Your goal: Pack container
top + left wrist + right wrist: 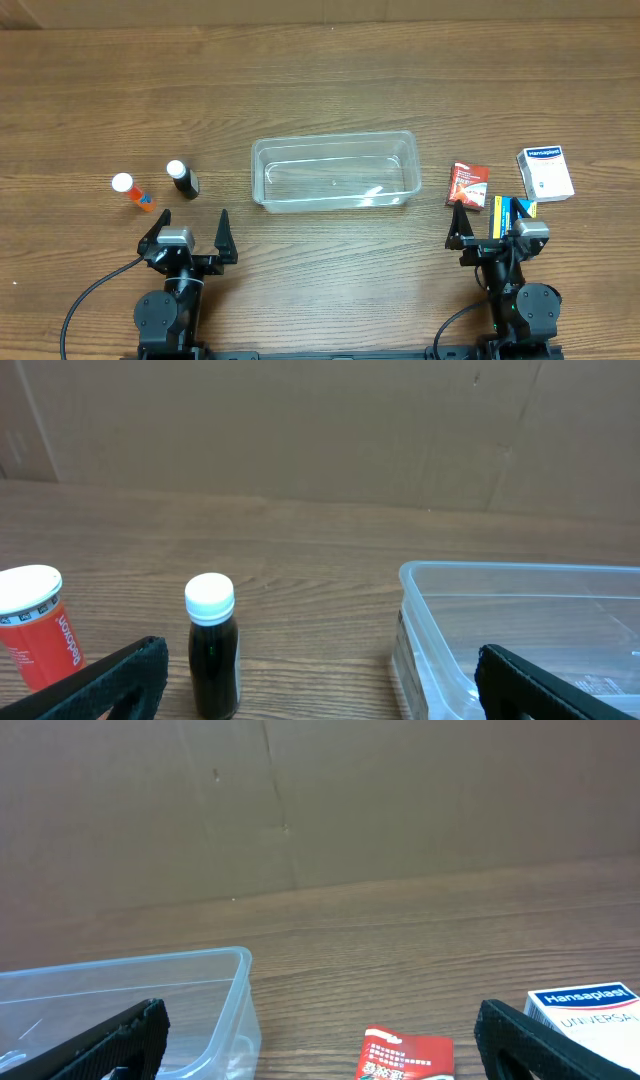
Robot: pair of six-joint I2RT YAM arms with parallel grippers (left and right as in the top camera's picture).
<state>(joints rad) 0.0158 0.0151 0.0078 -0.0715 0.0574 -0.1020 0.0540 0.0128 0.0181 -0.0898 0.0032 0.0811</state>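
Worktop (320,80) of brown wood carries all the things, and the container (333,138), a clear shallow plastic tub, lies in the middle of it with its long side across the view. Left of the container stand two small bottles close to each other: a dark bottle (182,179) with a white cap, which is nearer to the container, and an orange bottle (133,191) with a white cap, tilted in the overhead view. On the right side lie a red packet (467,185) just beside the container's end and, further right, a white and blue box (546,172). The left arm (165,305) rests at the near edge, and the left jaws are spread wide and hold nothing (in the left wrist view the dark bottle and the container's corner show between them). The right arm (520,300) rests at the near edge too, and the right jaws are also spread wide. A small yellow and blue box (524,208) shows near the right jaws from above, partly covered by them; I cannot tell whether it touches them.
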